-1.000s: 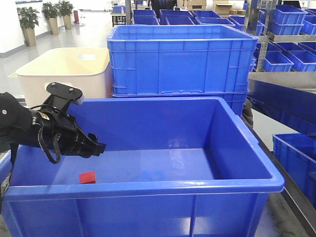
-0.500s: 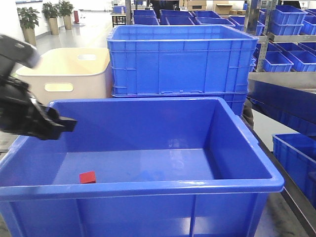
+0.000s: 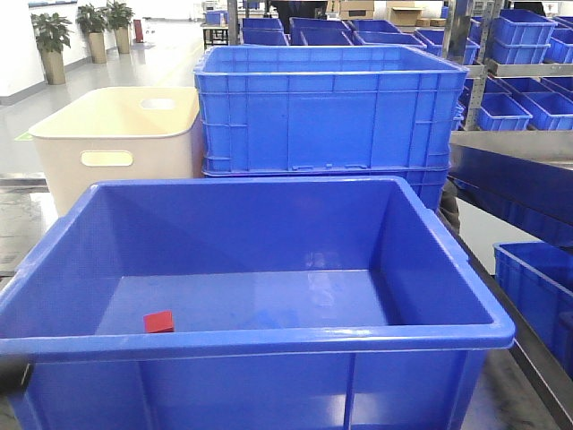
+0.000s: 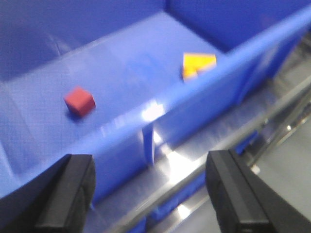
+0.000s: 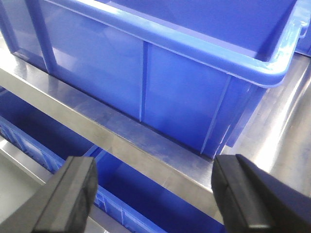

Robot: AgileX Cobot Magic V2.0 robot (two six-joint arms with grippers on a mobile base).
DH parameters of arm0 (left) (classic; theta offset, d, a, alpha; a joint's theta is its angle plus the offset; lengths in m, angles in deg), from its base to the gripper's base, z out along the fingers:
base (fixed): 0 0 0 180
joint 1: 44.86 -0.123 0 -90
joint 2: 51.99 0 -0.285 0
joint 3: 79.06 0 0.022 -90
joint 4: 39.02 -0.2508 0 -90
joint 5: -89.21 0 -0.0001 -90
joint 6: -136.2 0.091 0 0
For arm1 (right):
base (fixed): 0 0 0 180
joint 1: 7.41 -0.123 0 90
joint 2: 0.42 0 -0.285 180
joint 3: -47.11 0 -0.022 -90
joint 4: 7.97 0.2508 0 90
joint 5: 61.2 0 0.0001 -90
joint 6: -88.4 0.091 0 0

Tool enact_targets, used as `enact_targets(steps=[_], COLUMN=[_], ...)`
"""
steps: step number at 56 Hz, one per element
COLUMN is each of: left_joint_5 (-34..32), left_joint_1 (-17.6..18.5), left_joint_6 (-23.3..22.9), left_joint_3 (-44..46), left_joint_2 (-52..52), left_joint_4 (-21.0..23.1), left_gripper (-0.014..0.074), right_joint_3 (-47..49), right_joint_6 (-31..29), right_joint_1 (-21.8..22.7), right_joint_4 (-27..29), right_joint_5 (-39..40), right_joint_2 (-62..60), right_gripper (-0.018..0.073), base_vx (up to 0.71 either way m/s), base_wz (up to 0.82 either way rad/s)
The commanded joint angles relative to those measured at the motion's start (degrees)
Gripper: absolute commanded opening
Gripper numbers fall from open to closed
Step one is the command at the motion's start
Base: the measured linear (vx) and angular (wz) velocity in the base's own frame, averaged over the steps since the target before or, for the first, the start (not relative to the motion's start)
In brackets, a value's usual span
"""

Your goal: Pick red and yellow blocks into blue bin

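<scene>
The big smooth-walled blue bin [image 3: 269,344] fills the front view. A red cube [image 3: 158,322] lies on its floor near the front left. In the left wrist view the red cube [image 4: 79,101] and the yellow block [image 4: 197,64] both rest inside the blue bin [image 4: 233,51], apart from each other. The bin's front rim hides the yellow block in the front view. My left gripper [image 4: 153,194] is open and empty, outside the bin's front wall. My right gripper [image 5: 155,194] is open and empty too, low beside the bin's outer wall [image 5: 184,92].
Behind the bin stand a cream tub [image 3: 116,134] with a handle slot and a ribbed blue crate [image 3: 331,107]. Racks of blue crates [image 3: 528,36] line the right side. A steel shelf rail [image 5: 146,141] runs under the bin, with another blue crate [image 5: 160,199] below.
My left arm has pulled back from over the bin's left side, leftward and up, and mostly out of the front view. The red cube has stayed put.
</scene>
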Motion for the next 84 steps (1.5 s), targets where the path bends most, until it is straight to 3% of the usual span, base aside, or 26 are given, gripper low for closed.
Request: enact_targets(steps=[1, 8, 17, 23, 29, 33, 48, 55, 64, 80, 84], left_joint_5=[-3.06, -3.26, -8.66, -13.61, -17.71, -18.16, -18.43, -18.68, -19.57, -20.07, -20.07], left_joint_1=[0.28, 0.28, 0.28, 0.09, 0.09, 0.09, 0.09, 0.09, 0.09, 0.09, 0.09], left_joint_6=[0.15, 0.09, -0.5, -4.4, -12.45, -15.21, -15.5, -15.5, -15.5, -15.5, -15.5], left_joint_3=[-4.76, -13.66, -22.79, -26.61, -28.45, -28.56, -28.56, -28.56, -28.56, -28.56, -28.56], left_joint_2=[4.96, 11.6, 17.12, 18.39, 18.32, 18.32, 18.32, 18.32, 18.32, 18.32, 18.32], left_joint_4=[1.2, 1.15, 0.55, -2.69, -7.15, -9.34, -10.66, -10.66, -10.66, -10.66, -10.66], left_gripper=[0.0585, 0.0585, 0.0585, 0.0585, 0.0585, 0.0585, 0.0584, 0.0538, 0.0414, 0.0138, 0.0085], right_joint_3=[1.61, 1.61, 1.61, 1.61, 1.61, 1.61, 1.61, 1.61, 1.61, 1.61, 1.61], right_joint_6=[-0.13, -0.13, -0.18, -0.18, -0.18, -0.18, -0.18, -0.18, -0.24, -0.24, -0.14], right_joint_1=[0.18, 0.18, 0.18, 0.18, 0.18, 0.18, 0.18, 0.18, 0.18, 0.18, 0.18], right_joint_4=[0.5, 0.5, 0.54, 0.54, 0.54, 0.54, 0.45, 0.44, 0.49, 0.49, 0.49], right_joint_5=[4.27, 4.51, 4.74, 4.74, 4.65, 4.35, 4.87, 4.14, 2.58, 1.47, 1.47], right_joint_2=[0.33, 0.33, 0.33, 0.33, 0.33, 0.33, 0.33, 0.33, 0.33, 0.33, 0.33], right_gripper=[0.0546, 0.0546, 0.0546, 0.0546, 0.0546, 0.0546, 0.0546, 0.0533, 0.0395, 0.0012, -0.0016], base_vx=[0.0, 0.0, 0.0, 0.0, 0.0, 0.0, 0.0, 0.0, 0.0, 0.0, 0.0], base_wz=[0.0, 0.0, 0.0, 0.0, 0.0, 0.0, 0.0, 0.0, 0.0, 0.0, 0.0])
